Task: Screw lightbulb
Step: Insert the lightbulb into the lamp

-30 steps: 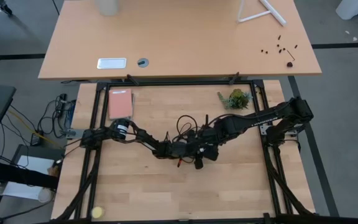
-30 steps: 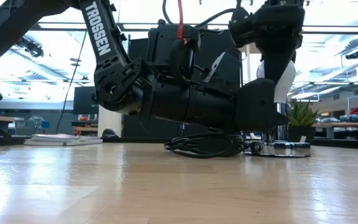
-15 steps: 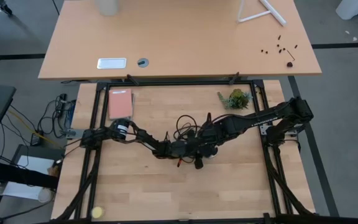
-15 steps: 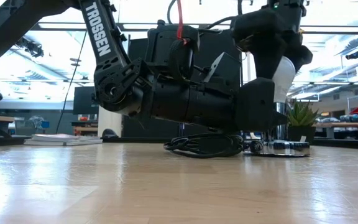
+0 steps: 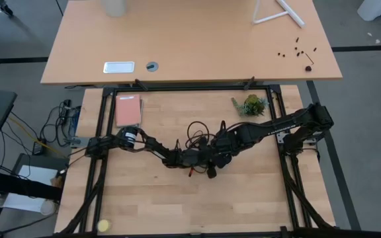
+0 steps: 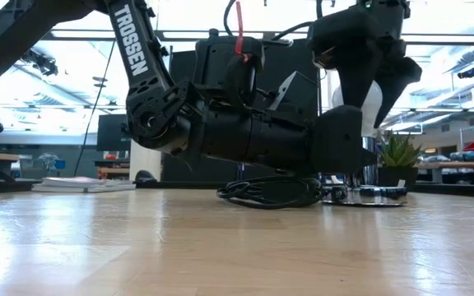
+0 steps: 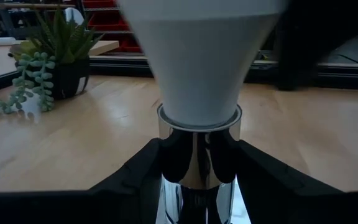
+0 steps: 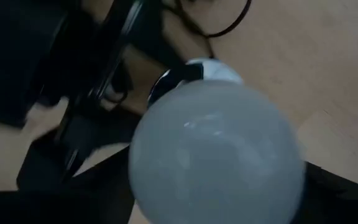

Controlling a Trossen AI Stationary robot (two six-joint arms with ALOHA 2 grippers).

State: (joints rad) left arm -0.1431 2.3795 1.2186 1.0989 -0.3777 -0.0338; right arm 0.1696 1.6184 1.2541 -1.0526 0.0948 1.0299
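A: Both arms have met near the middle of your bench (image 5: 144,198), and the lightbulb (image 7: 201,59) is right there, standing upright with its narrow end down in a shiny metal socket (image 7: 197,152).

B: Look through the left wrist camera: the left claw (image 7: 197,180) has a dark finger on each side of that chrome collar, pinching the socket just under the white glass.

A: And your right claw (image 6: 369,78) is up at the top of the bulb. In the low view its two fingers (image 6: 401,78) straddle the white glass, spread, with the bulb showing between them.

B: Touching or not? I cannot tell from here. The right wrist camera just gives you the round white dome (image 8: 216,155) filling the picture, the socket rim peeking out behind it.

A: Placement for you: from overhead, the meeting point sits slightly toward four o'clock of bench centre. The left arm reaches in from nine o'clock, the right arm from three.

B: A black cord (image 6: 270,191) lies looped on the wood beside the socket's base. Small potted plant (image 5: 252,104) up around one o'clock, well apart from the work.

A: Pink book (image 5: 127,110) at about ten o'clock, also well apart. Bulb seated upright, left claw clamped low, right claw spread high.
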